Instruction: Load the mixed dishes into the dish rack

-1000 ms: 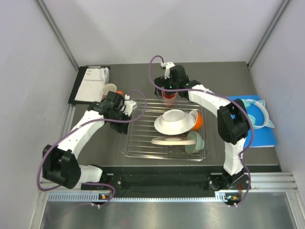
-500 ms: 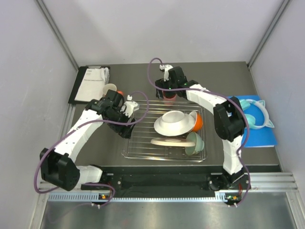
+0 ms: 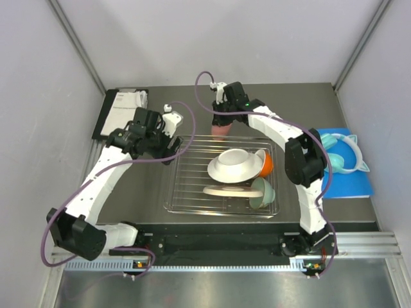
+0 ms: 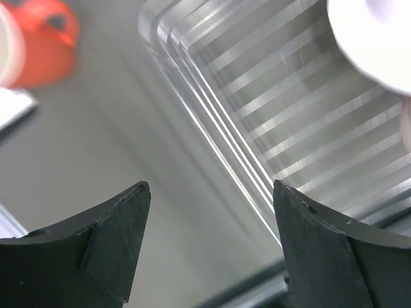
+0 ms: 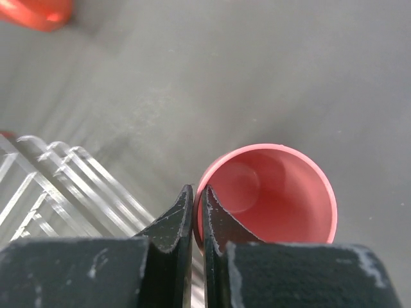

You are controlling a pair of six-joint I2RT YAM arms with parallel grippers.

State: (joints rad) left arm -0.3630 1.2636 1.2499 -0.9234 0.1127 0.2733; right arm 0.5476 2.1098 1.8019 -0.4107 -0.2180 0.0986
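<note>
Dish rack (image 3: 186, 192) is filling up nicely. A white bowl (image 3: 234, 158) is sitting on a plate (image 3: 214, 169) in the middle of it, and an orange mug (image 3: 266, 163) is lying toward its right side. The mint-green bowl (image 3: 263, 191) and beige plate (image 3: 221, 190) are leaning along its near edge.

The right gripper (image 5: 196, 192) is pinching the pink cup (image 5: 276, 192) by its wall, fingers nearly closed, right at the rack's far edge. I'm reckoning it's not in yet.

The left gripper (image 4: 210, 189) is gaping wide and carrying nothing, over the rack's far-left corner. The cream-and-orange mug (image 4: 42, 35) is waiting just outside that corner, so I'm guessing two pieces to go.

The rack's left half is looking free, and only the raised rim is needing clearing.
</note>
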